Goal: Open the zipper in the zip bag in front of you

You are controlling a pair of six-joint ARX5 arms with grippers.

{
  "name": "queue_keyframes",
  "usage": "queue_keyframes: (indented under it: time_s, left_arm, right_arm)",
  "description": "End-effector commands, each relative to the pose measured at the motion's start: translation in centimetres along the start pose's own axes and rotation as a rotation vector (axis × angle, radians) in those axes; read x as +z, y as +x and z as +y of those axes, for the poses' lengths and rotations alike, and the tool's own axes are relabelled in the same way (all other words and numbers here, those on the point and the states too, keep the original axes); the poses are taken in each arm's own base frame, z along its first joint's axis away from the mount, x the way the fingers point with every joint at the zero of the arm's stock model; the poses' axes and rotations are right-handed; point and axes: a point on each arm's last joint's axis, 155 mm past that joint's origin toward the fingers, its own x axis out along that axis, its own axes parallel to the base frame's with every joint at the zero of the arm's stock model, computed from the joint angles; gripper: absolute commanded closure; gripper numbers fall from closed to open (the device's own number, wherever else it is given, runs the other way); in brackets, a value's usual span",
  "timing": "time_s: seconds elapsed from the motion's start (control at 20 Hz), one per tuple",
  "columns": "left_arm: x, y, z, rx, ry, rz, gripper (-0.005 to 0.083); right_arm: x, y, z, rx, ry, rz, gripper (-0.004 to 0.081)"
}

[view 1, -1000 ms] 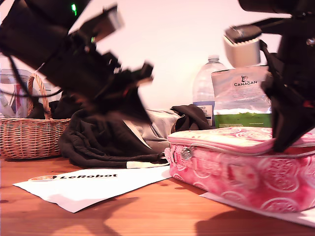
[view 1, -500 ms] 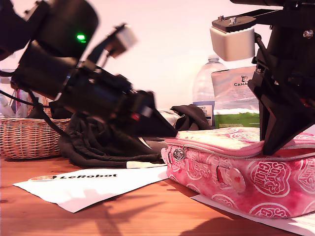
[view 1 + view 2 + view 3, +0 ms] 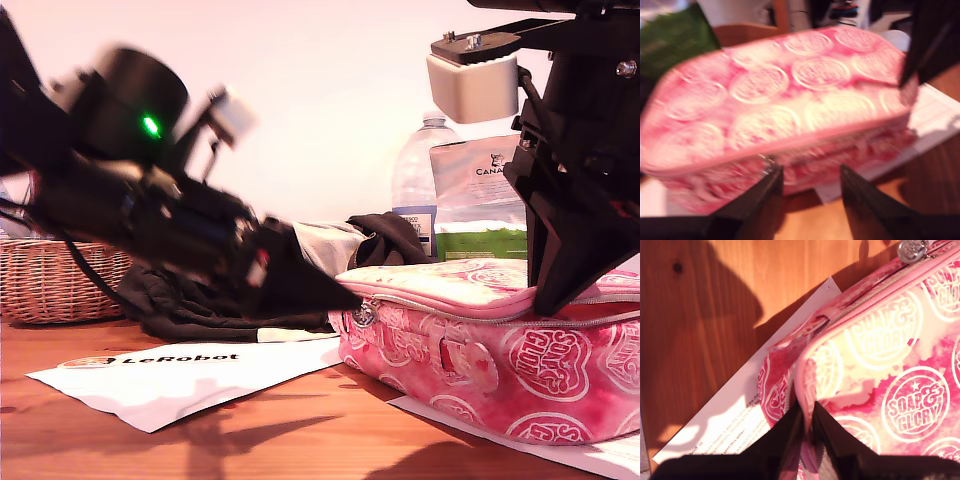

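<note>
The pink zip bag [image 3: 500, 370] with white round logos lies on the wooden table at the exterior view's right. Its zipper [image 3: 440, 308] runs just under the top panel, and the metal ring pull [image 3: 362, 316] hangs at the bag's near corner. My second gripper [image 3: 555, 295] comes down from above, shut on the top panel's piped edge [image 3: 807, 390]. My first gripper [image 3: 345, 298] reaches in from the exterior view's left, blurred, with its tip just above the pull. Its fingers [image 3: 771, 186] stand open before the bag's side [image 3: 790, 100], nothing between them.
At the exterior view's left stands a wicker basket [image 3: 50, 280], with dark clothing [image 3: 190, 300] heaped beside it. Behind the bag are a water bottle [image 3: 420, 180] and a Canagan pouch [image 3: 480, 190]. A LeRobot sheet [image 3: 180, 375] lies in front, and white paper [image 3: 730, 425] under the bag.
My first arm has swung down and across toward the bag, bringing its tip to the pull corner. The bag shifted a second ago; my second gripper has since held still.
</note>
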Motion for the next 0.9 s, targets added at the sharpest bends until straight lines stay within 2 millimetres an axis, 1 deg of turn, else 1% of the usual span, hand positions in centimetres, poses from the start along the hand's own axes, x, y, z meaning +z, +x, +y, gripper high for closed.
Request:
queue_keyframes:
  time_s: [0.0, 0.15, 0.3, 0.55, 0.75, 0.85]
  left_arm:
    - [0.8, 0.4, 1.2, 0.016, 0.018, -0.022, 0.0411]
    - [1.4, 0.8, 2.1, 0.014, 0.007, -0.027, 0.0411]
    - [1.7, 1.1, 2.3, 0.005, 0.007, -0.033, 0.0412]
    - [-0.1, 2.1, 1.9, -0.038, -0.039, 0.019, 0.0412]
    - [0.3, 2.1, 2.7, -0.025, -0.036, 0.013, 0.0421]
    - [-0.2, 2.3, 2.7, -0.032, -0.049, 0.031, 0.0422]
  right_arm:
    - [-0.2, 0.5, 1.6, 0.046, -0.015, 0.000, 0.0782]
    - [-0.2, 0.5, 1.6, 0.046, -0.015, 0.000, 0.0782]
    - [-0.1, 0.5, 1.6, 0.045, -0.015, -0.001, 0.0782]
    - [0.3, 0.5, 1.2, 0.029, -0.010, -0.016, 0.0782]
    - [0.4, 0.5, 1.3, 0.035, -0.010, -0.023, 0.0782]
    - [0.4, 0.5, 1.3, 0.037, -0.010, -0.024, 0.0782]
